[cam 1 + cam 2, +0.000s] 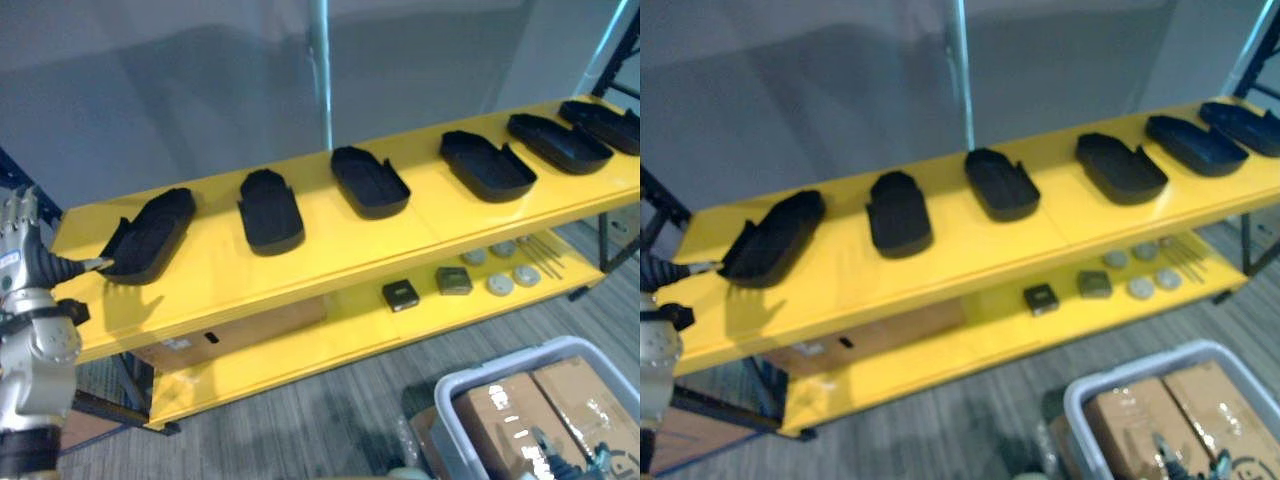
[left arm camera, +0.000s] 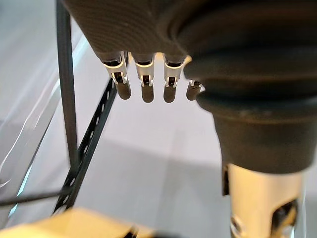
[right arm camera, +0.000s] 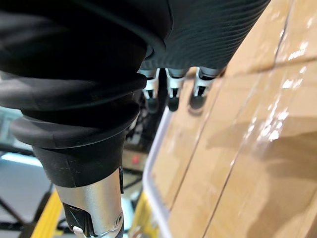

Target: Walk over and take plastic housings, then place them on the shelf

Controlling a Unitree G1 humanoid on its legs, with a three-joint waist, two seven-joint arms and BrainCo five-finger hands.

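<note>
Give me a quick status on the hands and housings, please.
Left robot hand open, empty, at left end of the shelf. Right robot hand open, over boxes in the bin. Six black housings along the top level.

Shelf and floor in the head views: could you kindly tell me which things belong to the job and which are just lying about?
Job: black plastic housings in a row on the yellow shelf; left hand, open, empty.
Lying about: small dark blocks, grey discs and a cardboard box on the lower board; grey bin of taped cartons.
</note>
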